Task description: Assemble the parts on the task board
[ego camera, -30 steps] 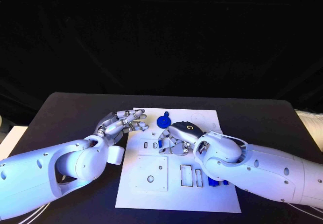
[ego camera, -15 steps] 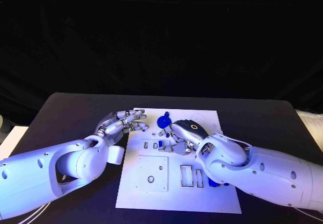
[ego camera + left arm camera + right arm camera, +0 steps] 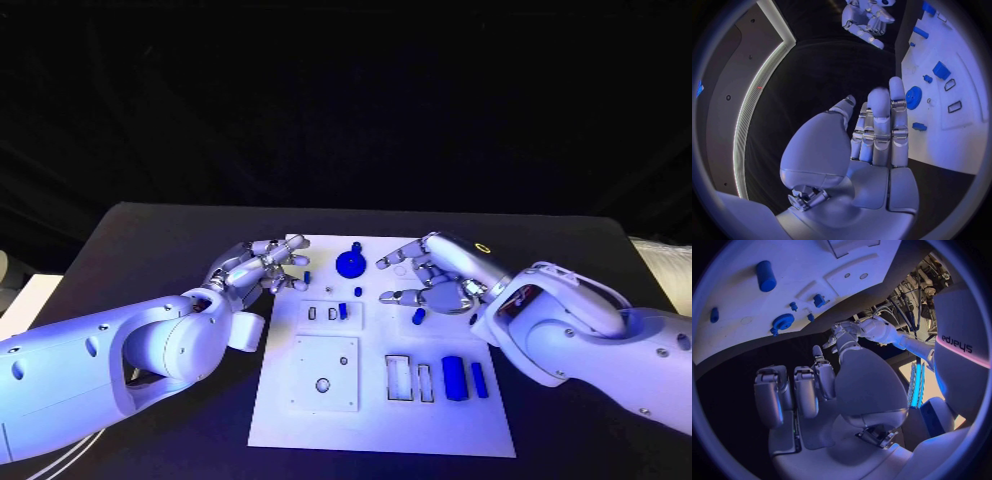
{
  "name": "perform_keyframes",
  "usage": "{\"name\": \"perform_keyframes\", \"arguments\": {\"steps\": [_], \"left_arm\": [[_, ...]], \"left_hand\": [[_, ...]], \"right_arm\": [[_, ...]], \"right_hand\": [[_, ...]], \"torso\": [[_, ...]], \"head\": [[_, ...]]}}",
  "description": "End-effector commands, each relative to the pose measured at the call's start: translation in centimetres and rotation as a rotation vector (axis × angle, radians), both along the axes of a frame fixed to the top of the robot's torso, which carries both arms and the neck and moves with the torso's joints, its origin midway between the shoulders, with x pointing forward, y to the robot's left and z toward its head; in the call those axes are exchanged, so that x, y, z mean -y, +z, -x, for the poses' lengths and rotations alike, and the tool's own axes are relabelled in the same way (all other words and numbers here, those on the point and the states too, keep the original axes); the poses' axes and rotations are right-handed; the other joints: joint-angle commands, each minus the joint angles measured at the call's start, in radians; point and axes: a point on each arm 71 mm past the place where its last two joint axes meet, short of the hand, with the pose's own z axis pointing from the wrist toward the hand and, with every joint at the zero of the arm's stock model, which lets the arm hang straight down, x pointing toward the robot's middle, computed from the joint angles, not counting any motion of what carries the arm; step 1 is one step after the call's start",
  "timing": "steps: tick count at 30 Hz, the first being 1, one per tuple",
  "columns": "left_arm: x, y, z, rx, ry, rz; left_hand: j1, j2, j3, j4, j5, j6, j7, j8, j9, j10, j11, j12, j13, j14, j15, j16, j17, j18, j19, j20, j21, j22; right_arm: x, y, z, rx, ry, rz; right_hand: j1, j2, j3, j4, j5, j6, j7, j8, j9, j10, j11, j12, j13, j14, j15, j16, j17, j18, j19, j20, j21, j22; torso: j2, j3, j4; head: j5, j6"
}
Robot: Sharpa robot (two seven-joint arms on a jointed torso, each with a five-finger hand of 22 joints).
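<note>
Head view, left hand point(image 3: 267, 268): you have it resting at the task board's point(image 3: 382, 425) left edge, fingers loosely apart and holding nothing, likely parked to steady or wait.
Blue gear point(image 3: 351, 263): stands near the board's far edge, between your two hands.
Small blue peg point(image 3: 418, 316): lies on the board just under your right hand.
Right hand point(image 3: 437, 275): hovers spread wide and empty, seemingly ready to pick.
Two blue bars point(image 3: 464, 378): lie at the board's right side.

The task board point(image 3: 378, 420) lies in the lower middle of the frame on the table point(image 3: 144, 240), with the left hand point(image 3: 267, 265) over its upper left edge and the right hand point(image 3: 433, 275) over its upper right part. A gear point(image 3: 351, 263) sits between the hands, a small part point(image 3: 418, 316) lies just below the right hand, and two bars point(image 3: 463, 377) lie side by side at right of the board's middle
</note>
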Motion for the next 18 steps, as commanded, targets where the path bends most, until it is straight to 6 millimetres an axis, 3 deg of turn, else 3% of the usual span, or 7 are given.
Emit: {"name": "perform_keyframes", "arguments": {"steps": [1, 3, 4, 6, 9, 10, 18], "left_arm": [[0.9, -0.8, 0.4, -0.079, -0.177, -0.212], [0.9, -0.8, 0.1, -0.117, -0.215, -0.302], [0.9, -0.6, -0.1, -0.135, -0.241, -0.36], [1.0, -0.3, -0.6, -0.17, -0.287, -0.48], [0.8, 0.2, -1.4, -0.212, -0.339, -0.682], [0.8, 0.7, -2.1, -0.221, -0.354, -0.815], [2.2, 2.0, -4.1, -0.173, -0.416, -1.225]], "left_hand": [[-0.052, -0.003, -0.053, 0.037, -0.002, 0.042, -0.026, 0.03, 0.02, 0.071, -0.034, 0.134, 0.11, 0.078, -0.012, 0.396, 0.364, -0.028, 0.078, -0.033, 0.291, 0.307], [-0.072, -0.014, -0.091, 0.053, -0.007, 0.046, -0.029, 0.045, 0.035, 0.061, -0.044, 0.236, 0.2, 0.091, -0.024, 0.507, 0.496, -0.06, 0.109, -0.037, 0.495, 0.559], [-0.081, -0.004, -0.107, 0.068, -0.008, 0.054, -0.035, 0.062, 0.049, 0.043, -0.045, 0.356, 0.321, 0.098, -0.015, 0.542, 0.54, -0.066, 0.11, -0.047, 0.568, 0.646], [-0.091, 0.005, -0.142, 0.097, 0.003, 0.047, -0.047, 0.096, 0.078, 0.019, -0.051, 0.598, 0.564, 0.102, -0.024, 0.558, 0.561, -0.077, 0.104, -0.045, 0.657, 0.751], [-0.124, 0.008, -0.196, 0.143, -0.009, 0.041, -0.055, 0.151, 0.119, -0.009, -0.044, 0.751, 0.721, 0.102, -0.034, 0.558, 0.561, -0.086, 0.097, -0.038, 0.717, 0.824], [-0.131, 0.028, -0.225, 0.145, -0.021, 0.023, -0.061, 0.2, 0.157, -0.023, -0.046, 0.831, 0.803, 0.102, -0.031, 0.558, 0.561, -0.086, 0.09, -0.041, 0.749, 0.864], [-0.151, 0.058, -0.298, 0.143, -0.081, -0.023, -0.079, 0.352, 0.295, 0.003, -0.064, 0.965, 0.949, 0.102, -0.045, 0.558, 0.561, -0.104, 0.104, -0.046, 0.829, 0.98]], "right_arm": [[1.7, 1.2, -0.4, -0.11, 0.013, -0.147], [3.1, 1.9, -0.9, -0.113, -0.027, -0.168], [3.9, 2.2, -1.2, -0.114, -0.05, -0.176], [5.3, 2.5, -1.7, -0.114, -0.09, -0.186], [6.9, 2.8, -2.2, -0.116, -0.139, -0.193], [7.7, 2.9, -2.4, -0.118, -0.161, -0.195], [9.0, 2.7, -2.9, -0.129, -0.209, -0.193]], "right_hand": [[0.01, 0.003, -0.003, -0.003, 0.008, -0.001, -0.006, 0.003, 0.001, 0.003, 0.006, -0.004, 0.131, 0.087, 0.006, -0.005, 0.189, -0.003, 0.078, 0.004, -0.004, 0.216], [0.011, 0.004, -0.004, -0.003, 0.011, -0.001, -0.006, 0.003, 0.001, 0.003, 0.006, -0.004, 0.13, 0.087, 0.005, -0.006, 0.189, -0.002, 0.078, 0.004, -0.005, 0.216], [0.012, 0.005, -0.004, -0.003, 0.012, -0.001, -0.006, 0.003, 0.001, 0.002, 0.006, -0.005, 0.13, 0.087, 0.005, -0.006, 0.188, -0.002, 0.078, 0.004, -0.005, 0.216], [0.012, 0.007, -0.005, -0.003, 0.016, 0.001, -0.006, 0.004, 0.002, 0.002, 0.006, -0.006, 0.129, 0.086, 0.005, -0.007, 0.187, -0.002, 0.078, 0.004, -0.005, 0.215], [0.01, 0.008, -0.007, -0.001, 0.019, 0.002, -0.006, 0.004, 0.002, 0.001, 0.006, -0.008, 0.128, 0.086, 0.005, -0.008, 0.184, -0.002, 0.077, 0.004, -0.006, 0.214], [0.009, 0.008, -0.008, 0.0, 0.019, 0.003, -0.006, 0.004, 0.002, 0.001, 0.006, -0.009, 0.127, 0.085, 0.005, -0.009, 0.183, -0.002, 0.077, 0.004, -0.006, 0.214], [0.008, 0.008, -0.009, 0.001, 0.02, 0.003, -0.006, 0.005, 0.002, 0.001, 0.006, -0.009, 0.127, 0.085, 0.005, -0.01, 0.181, -0.002, 0.077, 0.004, -0.006, 0.213]], "torso": [[-0.019, 0.0055, -0.0032], [-0.026, 0.008, -0.0055], [-0.029, 0.0087, -0.0058], [-0.038, 0.0097, -0.0034], [-0.046, 0.0138, -0.0028], [-0.049, 0.0149, -0.0019], [-0.069, 0.0213, -0.0039]], "head": [[0.002, -0.005], [0.006, -0.006], [0.006, -0.006], [0.004, -0.012], [0.006, -0.018], [0.008, -0.019], [0.011, -0.03]]}}
